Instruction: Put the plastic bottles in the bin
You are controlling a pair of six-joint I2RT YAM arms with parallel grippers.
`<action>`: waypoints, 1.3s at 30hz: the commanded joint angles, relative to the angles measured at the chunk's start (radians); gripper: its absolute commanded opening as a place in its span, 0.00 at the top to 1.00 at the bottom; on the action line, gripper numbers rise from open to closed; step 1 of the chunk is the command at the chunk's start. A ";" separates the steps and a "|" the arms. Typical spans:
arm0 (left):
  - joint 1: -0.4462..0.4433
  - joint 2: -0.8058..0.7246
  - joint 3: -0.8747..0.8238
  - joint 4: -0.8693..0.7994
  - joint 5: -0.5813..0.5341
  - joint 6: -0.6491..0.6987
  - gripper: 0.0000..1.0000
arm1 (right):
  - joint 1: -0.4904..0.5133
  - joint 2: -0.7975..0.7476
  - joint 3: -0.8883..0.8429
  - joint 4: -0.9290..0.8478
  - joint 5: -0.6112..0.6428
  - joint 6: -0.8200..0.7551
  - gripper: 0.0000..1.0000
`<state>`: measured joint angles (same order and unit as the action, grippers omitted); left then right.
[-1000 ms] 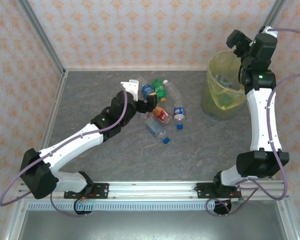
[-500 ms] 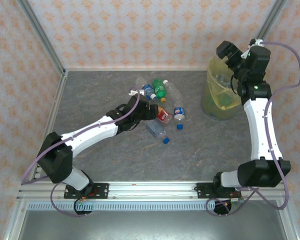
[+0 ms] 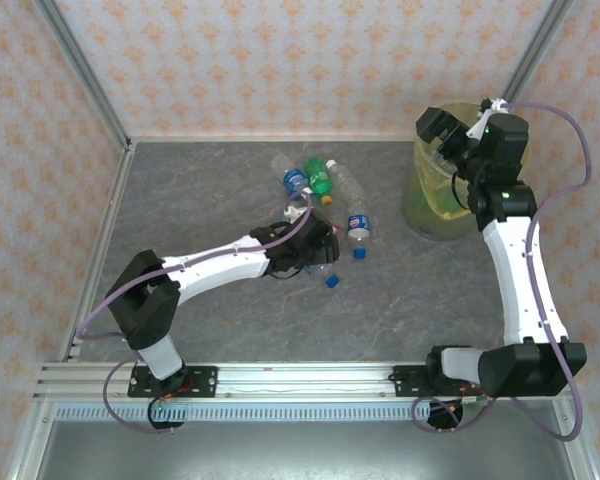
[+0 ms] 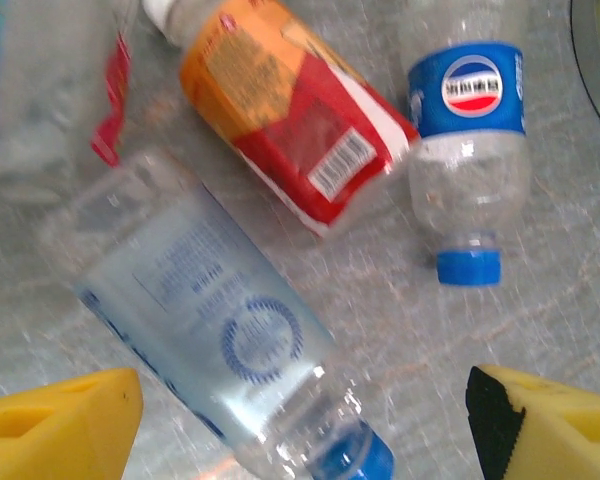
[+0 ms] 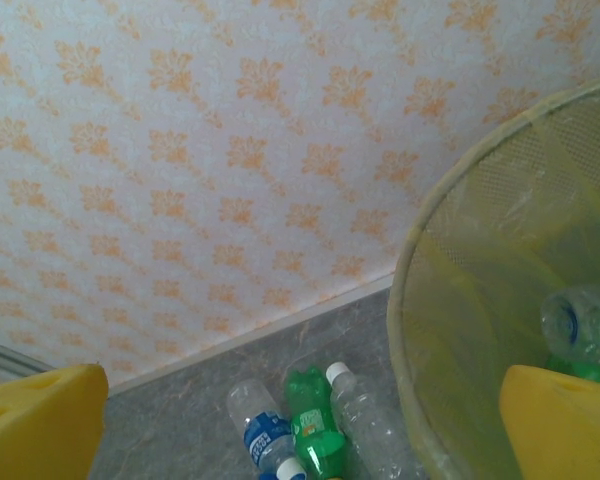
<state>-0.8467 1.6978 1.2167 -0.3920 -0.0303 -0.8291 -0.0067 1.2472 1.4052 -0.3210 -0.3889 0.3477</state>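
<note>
My left gripper hangs low over a clear plastic bottle with a pale blue label and a blue cap. It lies flat between the open yellow fingers, with a gap on each side. Beside it lie an orange-and-red labelled bottle and a blue-labelled bottle. Farther back lie three more: blue-labelled, green and clear. My right gripper is open above the left rim of the yellow-lined bin, which holds bottles.
The blue cap by my left gripper is on the clear bottle. Patterned walls and metal frame posts close the table's back and sides. Open table surface lies in front of the bottle cluster and between it and the bin.
My left arm has swung right and down from above the cluster's left side onto the clear bottle, its jaws narrowing a little. My right gripper has moved left and lower, towards the bin's left rim.
</note>
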 commanded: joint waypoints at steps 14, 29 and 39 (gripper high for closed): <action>-0.160 0.148 0.129 -0.188 -0.079 -0.290 0.15 | 0.150 -0.144 -0.176 0.016 -0.029 0.011 0.00; -0.153 0.271 0.153 -0.138 -0.170 -0.421 0.24 | 0.205 -0.150 -0.183 -0.090 -0.159 0.005 0.00; -0.111 0.267 0.088 -0.074 -0.178 -0.387 0.44 | 0.205 -0.084 -0.180 -0.219 -0.236 0.001 0.00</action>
<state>-0.9688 1.9717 1.3384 -0.4850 -0.1688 -1.2255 0.1940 1.1717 1.2301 -0.5175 -0.5930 0.3447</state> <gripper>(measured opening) 0.580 0.996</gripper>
